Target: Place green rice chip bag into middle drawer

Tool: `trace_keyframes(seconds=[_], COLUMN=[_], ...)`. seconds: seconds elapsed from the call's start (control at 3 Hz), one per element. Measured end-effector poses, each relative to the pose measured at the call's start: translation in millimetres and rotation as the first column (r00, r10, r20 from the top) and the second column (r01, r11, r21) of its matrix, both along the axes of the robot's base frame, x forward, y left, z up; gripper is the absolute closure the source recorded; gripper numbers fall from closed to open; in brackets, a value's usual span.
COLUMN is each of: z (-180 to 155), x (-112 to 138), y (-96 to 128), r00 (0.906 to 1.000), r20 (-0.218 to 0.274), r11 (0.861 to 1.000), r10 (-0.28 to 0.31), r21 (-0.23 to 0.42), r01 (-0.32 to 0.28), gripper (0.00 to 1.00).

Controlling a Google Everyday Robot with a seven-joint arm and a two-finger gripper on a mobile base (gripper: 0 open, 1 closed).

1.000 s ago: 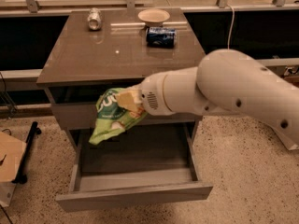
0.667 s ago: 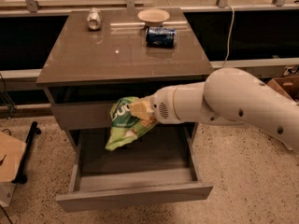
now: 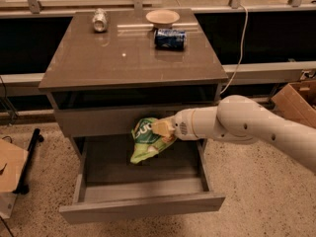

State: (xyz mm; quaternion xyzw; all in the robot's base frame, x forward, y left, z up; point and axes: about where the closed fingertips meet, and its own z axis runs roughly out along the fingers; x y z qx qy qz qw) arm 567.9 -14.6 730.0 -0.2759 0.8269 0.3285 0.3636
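The green rice chip bag [image 3: 146, 141] hangs from my gripper [image 3: 162, 129], which is shut on its upper right edge. The bag hangs over the back middle of the open middle drawer [image 3: 140, 201], just in front of the closed drawer front above it. The drawer is pulled out wide and its grey floor shows bare below the bag. My white arm [image 3: 247, 125] reaches in from the right.
On the cabinet top [image 3: 123, 58] lie a blue can [image 3: 170, 38] on its side, a silver can [image 3: 100, 20] and a shallow pale bowl [image 3: 162, 18]. A cardboard box [image 3: 296, 100] stands at the right, another [image 3: 10, 164] at the left. A white cable [image 3: 242, 38] hangs at the back right.
My arm has drawn back to the right and the bag has moved right and deeper, from higher up over the drawer's left side to lower over its back middle.
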Motion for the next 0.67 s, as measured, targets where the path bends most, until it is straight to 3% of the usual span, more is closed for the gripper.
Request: trace_keyframes(seconds=[0.33, 0.67], z=[-55.1, -110.6], x=[4.8, -2.6], y=[-16.7, -30.8], r00=[0.9992, 0.9924], r20=[-0.037, -0.114], r11=[0.999, 0.995], r10=[-0.017, -0.048], r21=[0.043, 0.078], r01=[0.019, 0.057], gripper=[1.0, 1.0])
